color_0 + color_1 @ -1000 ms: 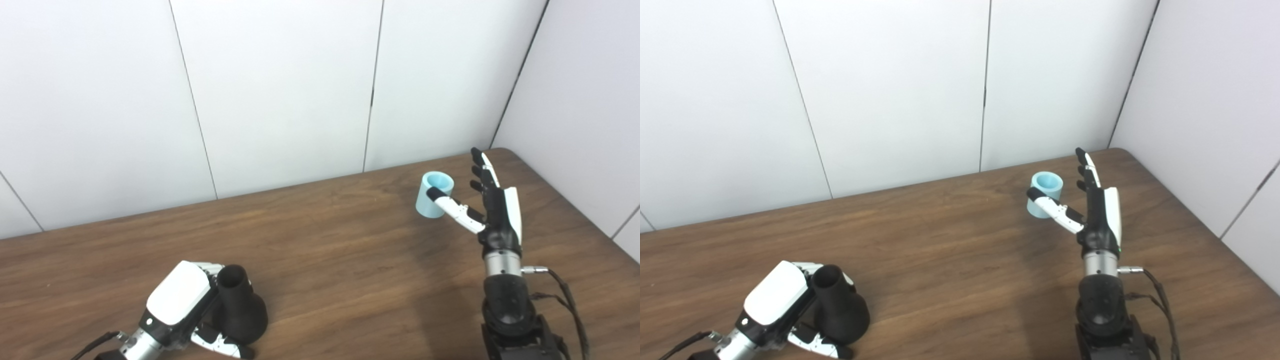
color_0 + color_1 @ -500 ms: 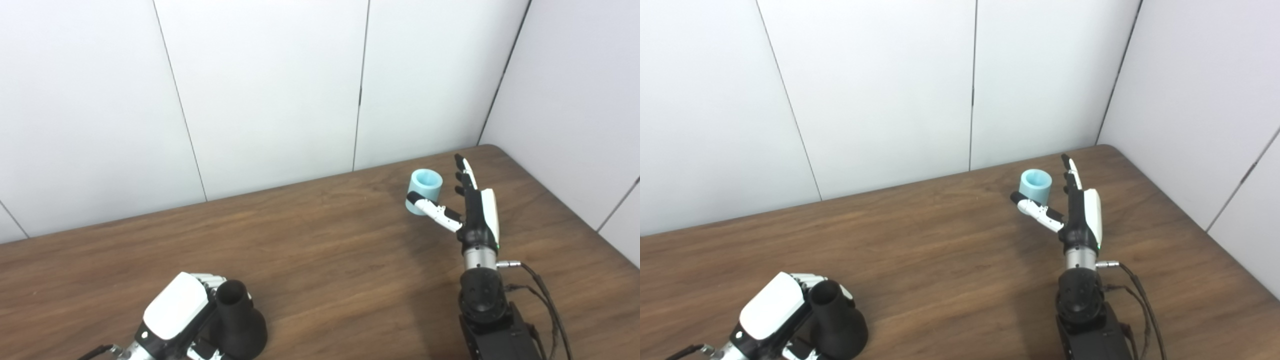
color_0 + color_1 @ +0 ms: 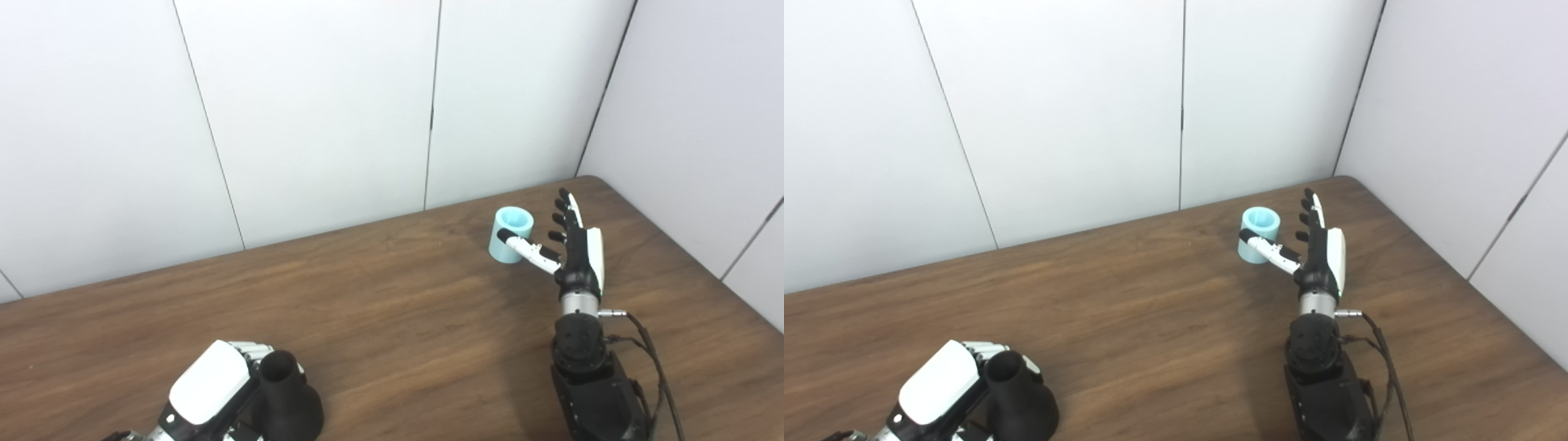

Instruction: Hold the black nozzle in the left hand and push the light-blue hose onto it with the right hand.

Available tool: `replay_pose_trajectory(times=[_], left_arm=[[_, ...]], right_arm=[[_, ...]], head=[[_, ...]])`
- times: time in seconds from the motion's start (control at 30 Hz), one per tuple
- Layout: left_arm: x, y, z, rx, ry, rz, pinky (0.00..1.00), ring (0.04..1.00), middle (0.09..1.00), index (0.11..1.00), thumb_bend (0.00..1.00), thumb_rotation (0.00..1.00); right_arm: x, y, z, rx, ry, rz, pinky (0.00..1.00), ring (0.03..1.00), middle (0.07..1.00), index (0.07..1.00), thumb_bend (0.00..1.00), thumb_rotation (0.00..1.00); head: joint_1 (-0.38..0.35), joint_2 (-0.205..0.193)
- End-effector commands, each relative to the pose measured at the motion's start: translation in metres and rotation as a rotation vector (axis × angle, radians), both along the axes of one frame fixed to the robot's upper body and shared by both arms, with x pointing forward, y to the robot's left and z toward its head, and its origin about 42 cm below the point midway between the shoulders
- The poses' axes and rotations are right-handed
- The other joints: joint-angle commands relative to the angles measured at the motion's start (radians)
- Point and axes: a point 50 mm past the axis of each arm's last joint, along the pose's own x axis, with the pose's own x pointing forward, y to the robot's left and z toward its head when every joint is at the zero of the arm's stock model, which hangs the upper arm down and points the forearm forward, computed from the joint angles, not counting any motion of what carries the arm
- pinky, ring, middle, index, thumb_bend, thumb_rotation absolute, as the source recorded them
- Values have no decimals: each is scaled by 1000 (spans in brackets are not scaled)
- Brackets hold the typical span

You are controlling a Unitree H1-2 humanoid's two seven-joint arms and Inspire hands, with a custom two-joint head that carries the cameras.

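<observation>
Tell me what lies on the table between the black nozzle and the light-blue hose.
Nothing: in both eye views only bare wooden table runs from the black nozzle to the light-blue hose.

No lettering, label, brand mark or number can be read anywhere in either view: none shows on the robot's white-shelled left hand (image 3: 211,392), on its right hand (image 3: 576,248), on the black nozzle (image 3: 285,398), on the light-blue hose (image 3: 507,239), or on the wooden surface (image 3: 392,318).
</observation>
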Motion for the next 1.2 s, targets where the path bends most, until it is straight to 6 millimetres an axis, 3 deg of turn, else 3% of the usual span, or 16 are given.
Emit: replay_pose_trajectory(times=[0.0,0.03,0.07,0.13,0.2,0.27,0.3,0.33,0.5,0.57,0.6,0.67,0.93,1.1,1.17], left_arm=[[-55,5,-55,35,166,-34,407,502,488,486,522,0],[-55,5,-55,35,168,-33,413,503,487,486,522,0],[-55,5,-55,33,167,-33,418,503,487,487,522,0],[-55,5,-55,35,169,-32,420,502,487,487,522,0],[-55,5,-55,32,164,-31,411,501,489,485,522,0],[-55,6,-55,30,154,-31,394,495,489,485,522,0],[-56,6,-55,27,158,-30,391,494,489,485,522,0],[-56,6,-54,25,159,-30,387,495,489,485,522,0],[-57,4,-51,15,162,-34,403,498,487,486,522,0],[-57,4,-51,18,172,-33,409,499,488,484,522,0],[-57,4,-51,18,173,-33,411,500,489,483,522,0],[-58,4,-50,16,172,-32,415,497,489,482,522,0],[-60,5,-48,11,175,-29,404,498,486,487,522,0],[-60,6,-47,13,179,-27,401,497,485,488,522,0],[-60,7,-48,18,182,-26,413,499,486,487,522,0]], right_arm=[[12,-10,26,-26,-108,-11,617,760,818,941,987,395],[12,-11,25,-21,-110,-12,519,668,733,942,992,393],[13,-12,24,-18,-110,-11,478,639,704,942,994,390],[16,-15,21,-17,-100,-9,446,615,679,944,999,386],[18,-16,19,-18,-83,-8,485,664,731,941,1000,390],[20,-17,16,-28,-61,-4,334,479,544,944,1000,402],[20,-17,14,-36,-49,1,305,444,508,945,1000,405],[21,-17,12,-43,-38,4,346,503,573,943,1000,407],[25,-14,5,-56,8,18,229,340,414,935,1000,376],[27,-12,2,-65,21,40,437,608,684,934,1000,368],[28,-11,1,-81,35,54,500,683,760,934,1000,368],[29,-8,0,-92,49,72,736,867,926,937,1000,385],[38,0,1,-163,119,109,865,931,975,943,1000,435],[38,-1,0,-196,149,103,863,938,989,958,1000,461],[36,1,0,-216,138,85,792,879,927,915,1000,468]], head=[[-3,1],[-3,0],[-2,0],[3,0],[4,2],[6,2],[8,3],[10,3],[16,4],[18,5],[19,6],[19,6],[23,9],[19,11],[17,11]])
